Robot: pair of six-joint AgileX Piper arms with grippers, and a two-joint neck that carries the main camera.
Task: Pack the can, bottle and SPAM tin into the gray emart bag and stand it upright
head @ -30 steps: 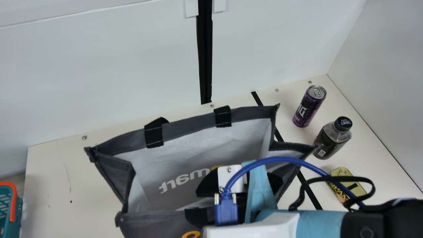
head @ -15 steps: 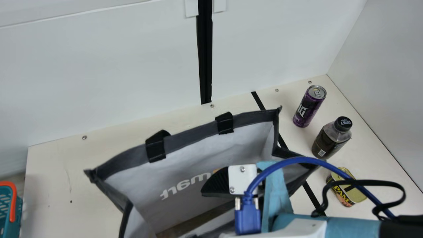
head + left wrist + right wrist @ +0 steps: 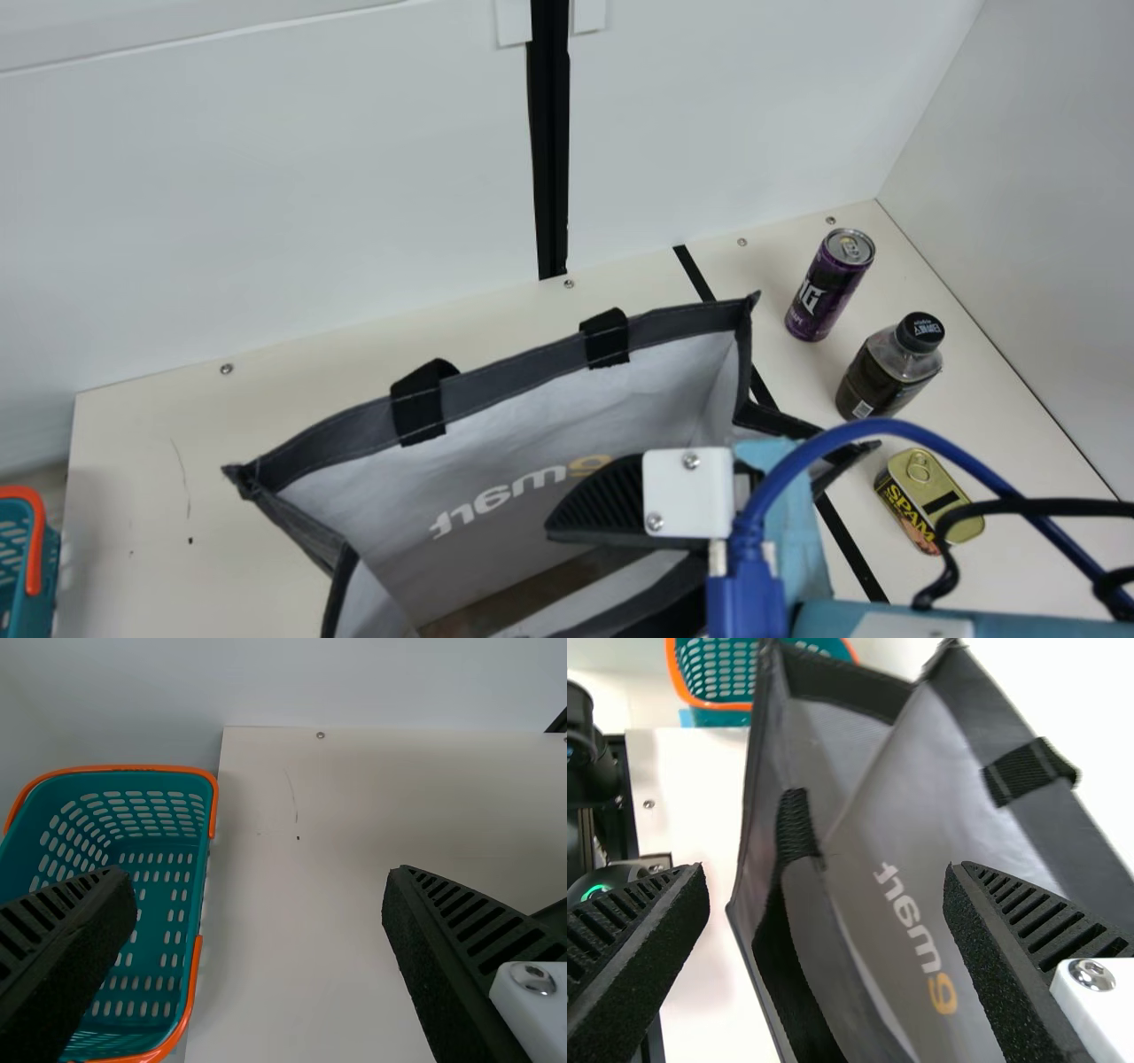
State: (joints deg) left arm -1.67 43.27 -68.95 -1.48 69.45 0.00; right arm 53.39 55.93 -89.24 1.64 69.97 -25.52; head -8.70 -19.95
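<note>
The gray emart bag (image 3: 354, 425) stands with its mouth spread wide on the table. Over its near right part is my right gripper (image 3: 602, 505). In the right wrist view the right gripper (image 3: 828, 921) is open, the bag's near rim and handle (image 3: 799, 828) between its fingers without being gripped. To the bag's right stand the purple can (image 3: 828, 288) and the dark bottle (image 3: 889, 372), and the SPAM tin (image 3: 926, 501) lies nearer the front. In the left wrist view my left gripper (image 3: 257, 921) is open, with nothing between its fingers.
A teal basket with orange handles (image 3: 168, 930) is at the table's left end, its edge also in the main view (image 3: 35, 576). White walls stand behind and at the right. A blue cable (image 3: 850, 430) arches over the right arm.
My right gripper has moved to the right over the bag. The bag's back rim has sunk and tilted, and its mouth has shifted. Can, bottle and tin have stayed put.
</note>
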